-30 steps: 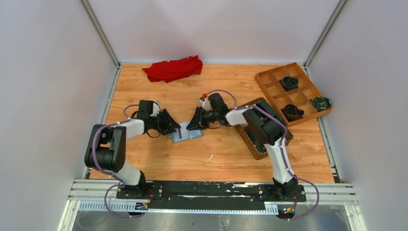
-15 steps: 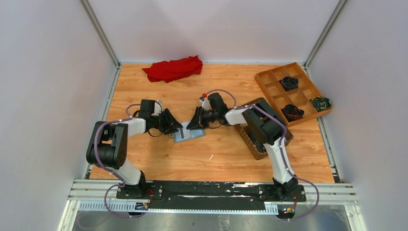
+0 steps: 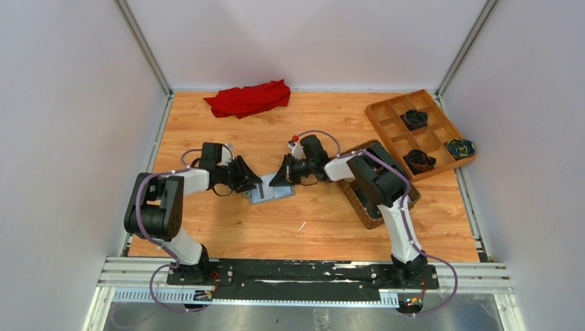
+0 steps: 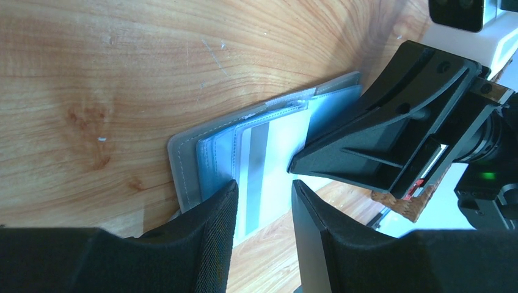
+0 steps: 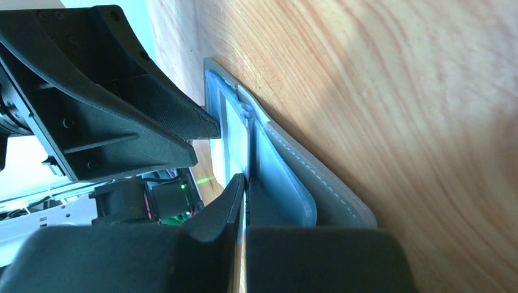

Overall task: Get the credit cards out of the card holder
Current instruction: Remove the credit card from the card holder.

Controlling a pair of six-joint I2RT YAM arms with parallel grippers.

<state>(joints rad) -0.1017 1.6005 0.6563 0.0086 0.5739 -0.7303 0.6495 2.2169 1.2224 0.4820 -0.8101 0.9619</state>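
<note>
Stitching edges the grey card holder (image 4: 183,160), which lies opened flat on the wood-grain worktop (image 3: 317,224) between the two arms, smooth blue-grey pockets up. The left gripper (image 4: 262,186) has its black jaws spread either side of a thin, glossy pale card (image 4: 275,137) with a grey stripe, half out of its pocket. The right gripper (image 5: 245,181) has its wedge-shaped jaws pressed together on that card's edge.

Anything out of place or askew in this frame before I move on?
The wooden divided tray sits skewed at the far right, and its outer corner appears to poke past the edge of the table toward the wall. A red cloth lies crumpled at the back. The card holder looks normal, lying open and flat.
</note>
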